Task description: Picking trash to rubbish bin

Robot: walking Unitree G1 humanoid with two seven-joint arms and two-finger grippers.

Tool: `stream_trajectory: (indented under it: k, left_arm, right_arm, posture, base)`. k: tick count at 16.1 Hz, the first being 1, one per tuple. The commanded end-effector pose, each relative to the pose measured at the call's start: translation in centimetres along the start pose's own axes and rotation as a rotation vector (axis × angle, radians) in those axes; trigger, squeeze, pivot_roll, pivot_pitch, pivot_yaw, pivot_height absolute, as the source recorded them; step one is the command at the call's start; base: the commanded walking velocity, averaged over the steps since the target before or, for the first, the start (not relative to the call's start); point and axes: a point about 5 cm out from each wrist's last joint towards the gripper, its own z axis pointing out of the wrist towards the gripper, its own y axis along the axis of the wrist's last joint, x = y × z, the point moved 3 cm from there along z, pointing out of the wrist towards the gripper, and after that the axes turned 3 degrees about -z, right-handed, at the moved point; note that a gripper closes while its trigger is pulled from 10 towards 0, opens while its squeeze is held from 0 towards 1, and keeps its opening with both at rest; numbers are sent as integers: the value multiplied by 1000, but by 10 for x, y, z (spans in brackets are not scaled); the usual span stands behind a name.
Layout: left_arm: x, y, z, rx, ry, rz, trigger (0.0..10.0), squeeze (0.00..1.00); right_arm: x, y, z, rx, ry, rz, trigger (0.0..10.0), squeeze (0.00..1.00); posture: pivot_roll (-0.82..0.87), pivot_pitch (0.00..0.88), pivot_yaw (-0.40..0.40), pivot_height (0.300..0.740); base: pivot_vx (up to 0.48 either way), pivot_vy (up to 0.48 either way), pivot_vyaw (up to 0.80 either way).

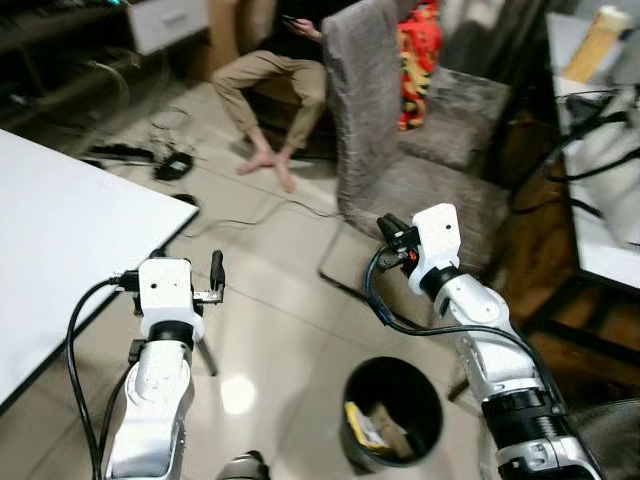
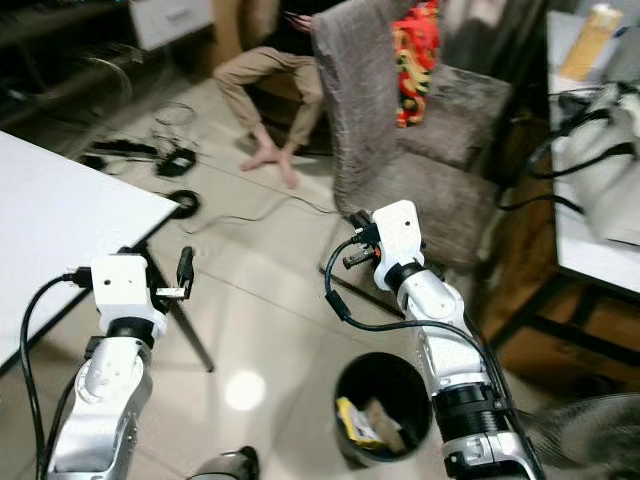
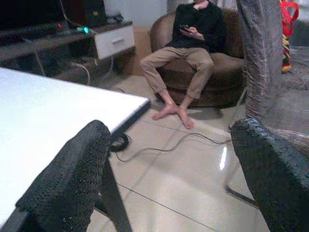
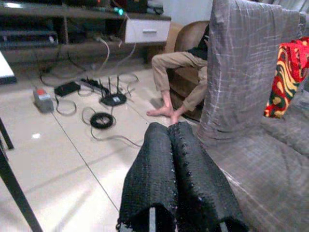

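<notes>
Fingers first: the right gripper [image 4: 176, 179] has its two long black textured fingers pressed flat together with nothing between them, while the left gripper [image 3: 178, 179] has its fingers [image 3: 72, 179] spread wide, also empty. Both silver arms are raised to about the same height over the pale tiled floor [image 1: 270, 330], which reads like a carry-ready pose rather than a reach.

Down near the robot's feet, between the arms and closer to the right one, stands the round black rubbish bin [image 1: 392, 412], upright with its mouth open to the camera, already holding a yellow-printed wrapper and some brownish scraps [image 1: 372, 428]. That spot makes sense: it sits just below the right arm, an easy drop.

On the robot's left, the white counter [image 1: 70, 230] stretches away on thin dark legs. Ahead of the right gripper sits a grey checked fabric chair [image 1: 420, 170] with a red and yellow patterned cloth [image 1: 420, 60] hung on its back.

Farther off, black cables and a coiled lead [image 4: 102, 120] litter the floor, and a person in tan trousers [image 3: 181, 58] sits in a brown armchair. I judge the next piece of trash is yet to be found.
</notes>
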Motion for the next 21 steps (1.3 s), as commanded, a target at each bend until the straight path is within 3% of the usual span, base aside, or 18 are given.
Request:
stream_trajectory:
  k: [1,8,16,21]
  left_arm:
    - [-2,-1,-1,-7,23,-7,10000,0]
    - [-6,3,-4,-19,19,-8,10000,0]
    - [2,22,-1,-69,35,52,10000,0]
    - [7,19,-4,-44,58,64,10000,0]
  right_arm:
    - [-1,7,2,-8,23,-10,10000,0]
    - [12,8,9,-25,28,37,10000,0]
    - [26,13,18,-59,31,51,10000,0]
    - [25,11,16,-61,18,54,10000,0]
  posture:
    - [-57,117,-94,740]
    - [-14,120,-71,740]
    - [18,119,-38,740]
    - [21,129,-25,740]
  base:
    - [0,0,0]
    - [0,0,0]
    - [0,0,800]
    - [0,0,795]
